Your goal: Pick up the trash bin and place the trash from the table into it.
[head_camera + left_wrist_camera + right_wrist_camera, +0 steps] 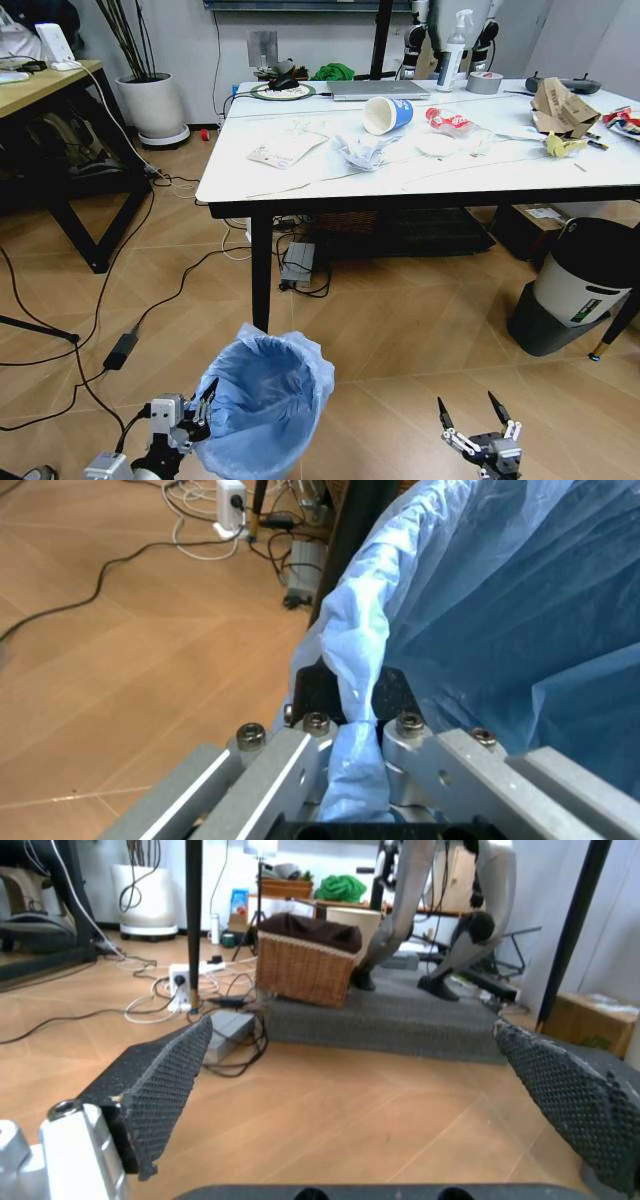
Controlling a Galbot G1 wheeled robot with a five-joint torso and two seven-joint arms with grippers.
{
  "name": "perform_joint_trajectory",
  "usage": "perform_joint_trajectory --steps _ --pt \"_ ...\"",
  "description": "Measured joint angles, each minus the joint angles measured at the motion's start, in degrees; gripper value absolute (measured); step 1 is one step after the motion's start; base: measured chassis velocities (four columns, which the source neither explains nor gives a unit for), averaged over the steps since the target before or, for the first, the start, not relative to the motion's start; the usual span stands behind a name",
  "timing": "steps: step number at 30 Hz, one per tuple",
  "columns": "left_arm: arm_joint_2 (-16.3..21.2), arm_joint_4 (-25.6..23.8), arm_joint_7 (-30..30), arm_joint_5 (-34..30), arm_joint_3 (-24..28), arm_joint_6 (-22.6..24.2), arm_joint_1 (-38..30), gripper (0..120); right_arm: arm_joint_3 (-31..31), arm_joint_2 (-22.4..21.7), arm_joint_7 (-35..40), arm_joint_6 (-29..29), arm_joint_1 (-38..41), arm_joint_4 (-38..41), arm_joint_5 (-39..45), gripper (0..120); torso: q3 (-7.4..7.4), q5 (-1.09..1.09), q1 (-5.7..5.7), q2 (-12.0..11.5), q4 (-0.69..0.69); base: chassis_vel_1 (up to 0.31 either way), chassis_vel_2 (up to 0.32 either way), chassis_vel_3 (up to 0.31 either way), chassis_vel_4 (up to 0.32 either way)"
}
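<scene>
The trash bin [262, 400], lined with a crinkly light-blue bag, stands low in front of me, before the white table [300, 178]. My left gripper [203, 400] is shut on the bin's rim; the left wrist view shows the blue bag [480, 615] pinched between its fingers [400, 705]. My right gripper [472, 412] hangs open and empty to the right of the bin. On the table lies trash: a blue-white paper cup [387, 114] on its side, crumpled white wrappers [364, 152], a flat white packet [287, 149], a red-white snack pack [449, 121], torn brown cardboard [562, 107] and a yellow scrap [560, 146].
A white cylinder bin with a black top [583, 272] stands at the right under the table edge. Cables and a power brick [120, 350] lie on the wooden floor at the left. A laptop [378, 89], tape roll [484, 82] and spray bottle [454, 50] sit at the table's back. A wicker basket [305, 964] sits beneath.
</scene>
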Motion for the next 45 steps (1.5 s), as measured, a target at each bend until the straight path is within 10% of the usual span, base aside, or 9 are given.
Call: perform_joint_trajectory --steps 17,45 --pt "2.4 -3.4 -0.1 -4.2 -0.4 0.1 4.2 0 5.1 -6.6 -0.1 -1.7 -2.6 7.5 6.2 100 0.07 0.01 0.05 0.1 0.00 0.000 0.000 0.000 0.000" --pt "1.2 -4.3 0.1 -8.9 -0.1 1.7 2.7 0 5.3 -6.1 1.0 -4.9 -0.1 8.4 7.1 100 4.88 0.00 2.14 7.0 0.01 0.000 0.000 0.000 0.000"
